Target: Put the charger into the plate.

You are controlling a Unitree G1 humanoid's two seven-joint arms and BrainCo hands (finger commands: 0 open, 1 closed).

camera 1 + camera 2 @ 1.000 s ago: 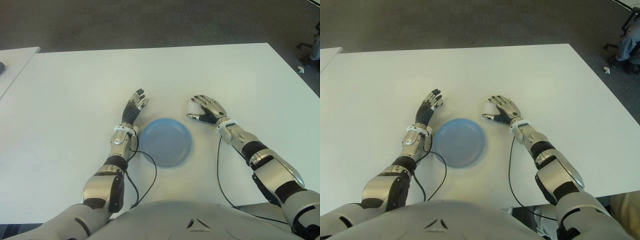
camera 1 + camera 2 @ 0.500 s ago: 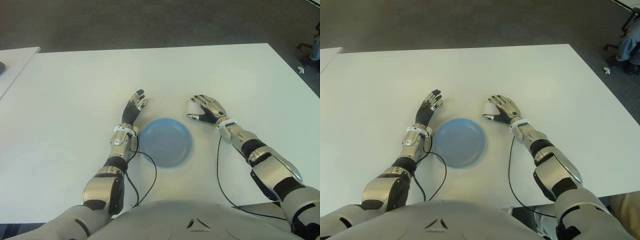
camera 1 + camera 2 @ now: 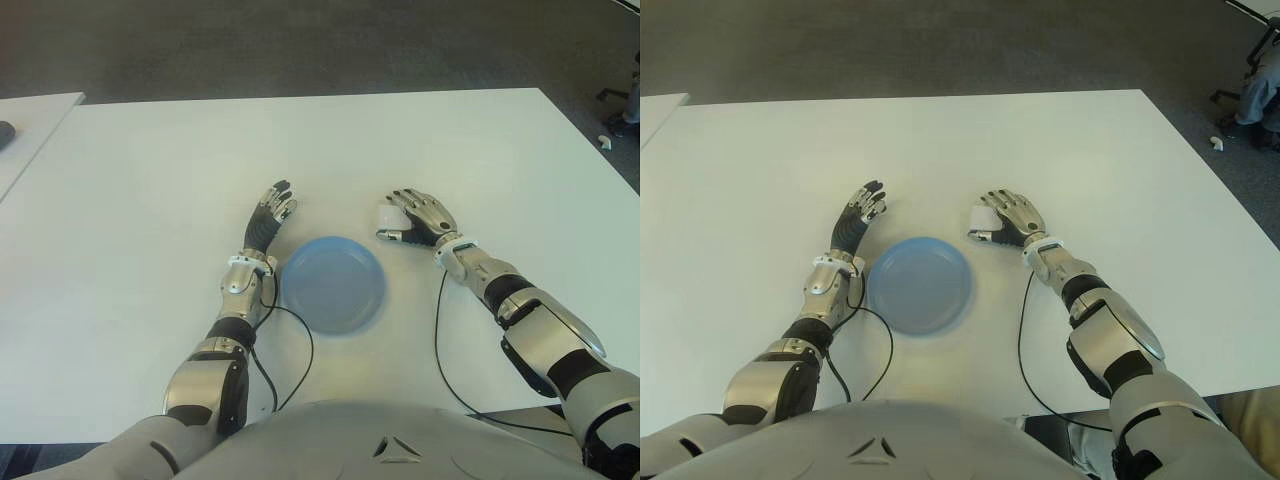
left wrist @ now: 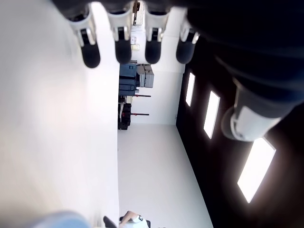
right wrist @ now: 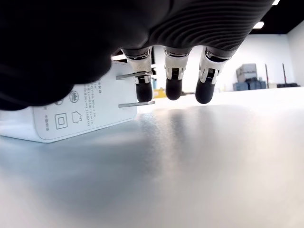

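A white charger (image 3: 387, 214) lies on the white table (image 3: 150, 180), just right of and behind the blue plate (image 3: 333, 284). My right hand (image 3: 402, 222) is cupped over the charger's right side, open, with its thumb in front of the charger. In the right wrist view the charger (image 5: 71, 114) rests flat with its two prongs pointing toward my fingertips (image 5: 173, 92), which hang just above the table and do not grip it. My left hand (image 3: 272, 212) shows flat and open, left of the plate.
Black cables (image 3: 437, 340) run from both wrists back toward my body. A second table's corner (image 3: 30, 120) shows at the far left. Dark floor lies beyond the far edge, with a chair and a seated person (image 3: 1258, 85) at the far right.
My right hand has edged slightly closer around the charger. The plate and the left hand have not moved.
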